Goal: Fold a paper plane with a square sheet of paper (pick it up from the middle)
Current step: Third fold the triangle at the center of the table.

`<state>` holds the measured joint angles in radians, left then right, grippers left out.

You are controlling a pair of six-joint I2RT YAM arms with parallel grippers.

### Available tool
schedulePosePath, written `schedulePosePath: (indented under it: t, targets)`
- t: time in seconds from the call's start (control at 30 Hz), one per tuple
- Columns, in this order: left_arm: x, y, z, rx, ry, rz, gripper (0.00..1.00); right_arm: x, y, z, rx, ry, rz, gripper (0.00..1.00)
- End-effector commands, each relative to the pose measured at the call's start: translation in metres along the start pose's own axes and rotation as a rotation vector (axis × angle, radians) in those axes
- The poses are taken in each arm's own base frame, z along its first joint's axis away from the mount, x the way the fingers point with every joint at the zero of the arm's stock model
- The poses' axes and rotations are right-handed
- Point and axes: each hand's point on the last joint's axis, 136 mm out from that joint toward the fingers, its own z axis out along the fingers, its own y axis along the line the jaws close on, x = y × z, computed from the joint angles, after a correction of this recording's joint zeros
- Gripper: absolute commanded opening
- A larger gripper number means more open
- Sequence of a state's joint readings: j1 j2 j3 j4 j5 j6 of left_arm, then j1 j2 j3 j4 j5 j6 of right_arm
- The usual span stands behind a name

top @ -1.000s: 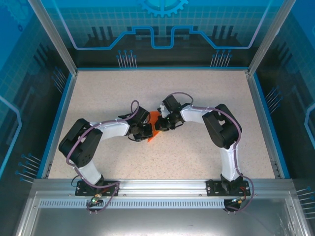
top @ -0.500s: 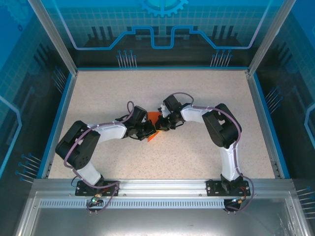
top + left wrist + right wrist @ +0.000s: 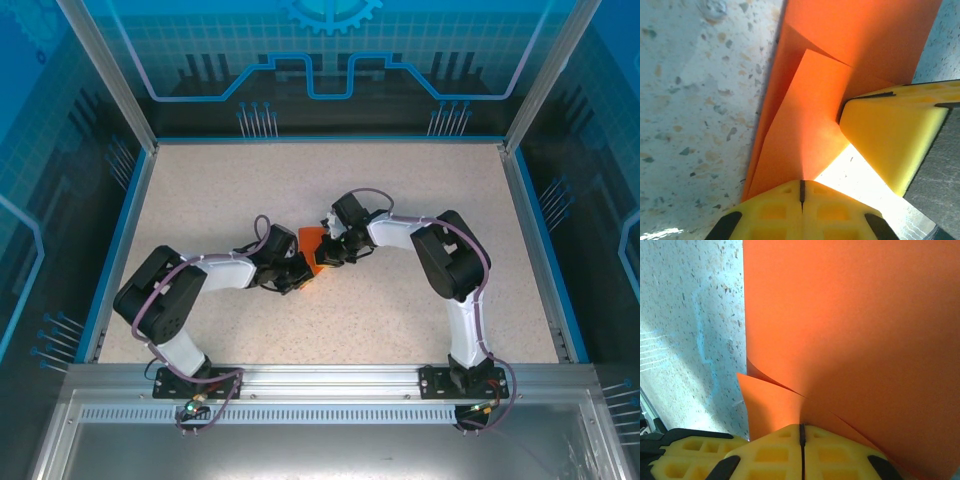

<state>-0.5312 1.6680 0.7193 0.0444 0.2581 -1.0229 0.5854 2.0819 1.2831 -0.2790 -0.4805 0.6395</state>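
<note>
you've got the paper (image 3: 313, 246) mid-table (image 3: 420, 190), pinched betw both arms. left gripper (image 3: 297, 272) is clamped on it: in the left wrist view its pads (image 3: 775, 212) meet w/ no gap and the orange comes straight out of the seam. same for right gripper (image 3: 331, 254), clenched on the sheet in its own wrist view. paper is already part-folded, w/ overlapping layers and a slanted flap edge showing. it's not a dart yet, so i'd judge you're mid-fold.

risks from here:
- tear. both grips are tight and v close together on thin paper. if the arms pull apart or twist against each other, it prob rips at a pinch pt.
- finger clash. right gripper's pad sits just beside the left one's tips. any inward move could bump them and knock the fold off.
- crooked crease. layers curl up near the right grip, not flat. press down now and you likely set a skewed fold.
- slip. let go w/ one side too soon and the flap may spring open.

can't tell if the paper's lifted or touching the table.
</note>
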Motion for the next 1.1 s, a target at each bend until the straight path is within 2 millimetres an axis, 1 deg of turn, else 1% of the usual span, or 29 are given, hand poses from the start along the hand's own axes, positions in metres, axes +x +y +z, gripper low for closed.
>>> schedulePosePath:
  t: [0.0, 0.17, 0.27, 0.57, 0.63, 0.77, 0.87, 0.9, 0.97, 1.07]
  targets:
    - [0.006, 0.018, 0.001, -0.053, 0.008, -0.026, 0.0, 0.03, -0.056, 0.024, 0.167, 0.092, 0.109, 0.07]
    - [0.009, 0.031, 0.002, -0.093, 0.012, -0.032, 0.0, 0.031, -0.058, 0.024, 0.183, 0.096, 0.113, 0.07]
    - [0.013, 0.043, 0.0, -0.122, 0.009, -0.043, 0.0, 0.033, -0.065, 0.024, 0.213, 0.107, 0.122, 0.07]
    - [0.024, 0.077, -0.011, -0.166, 0.005, -0.107, 0.0, 0.045, -0.093, 0.025, 0.329, 0.149, 0.162, 0.07]
    - [0.026, 0.081, -0.013, -0.165, 0.005, -0.121, 0.0, 0.047, -0.097, 0.024, 0.34, 0.154, 0.169, 0.07]
    - [0.028, 0.083, -0.017, -0.164, 0.005, -0.13, 0.0, 0.048, -0.099, 0.023, 0.345, 0.156, 0.173, 0.07]
    - [0.028, 0.081, -0.021, -0.16, 0.0, -0.133, 0.0, 0.047, -0.098, 0.023, 0.342, 0.153, 0.174, 0.07]
    - [0.027, 0.078, -0.022, -0.149, -0.002, -0.132, 0.0, 0.047, -0.097, 0.023, 0.341, 0.152, 0.17, 0.07]
    - [0.024, 0.062, -0.027, -0.097, -0.009, -0.112, 0.0, 0.046, -0.095, 0.023, 0.335, 0.15, 0.17, 0.07]
    - [0.015, 0.024, -0.036, 0.02, -0.025, -0.052, 0.0, 0.046, -0.094, 0.023, 0.33, 0.149, 0.17, 0.07]
